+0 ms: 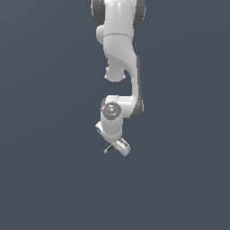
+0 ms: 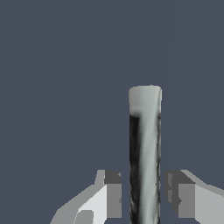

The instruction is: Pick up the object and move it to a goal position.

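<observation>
The object is a thin stick, streaked black and light grey with a pale grey end. In the wrist view it lies between my two fingers and reaches past the fingertips. A narrow strip of background shows between it and each finger pad, but the jaws hold it. In the exterior view my gripper hangs tilted under the white arm. The stick pokes out of it toward the exterior view's left.
The white arm comes down from the upper middle of the exterior view. A plain dark blue-grey surface fills everything around it. No goal marker shows.
</observation>
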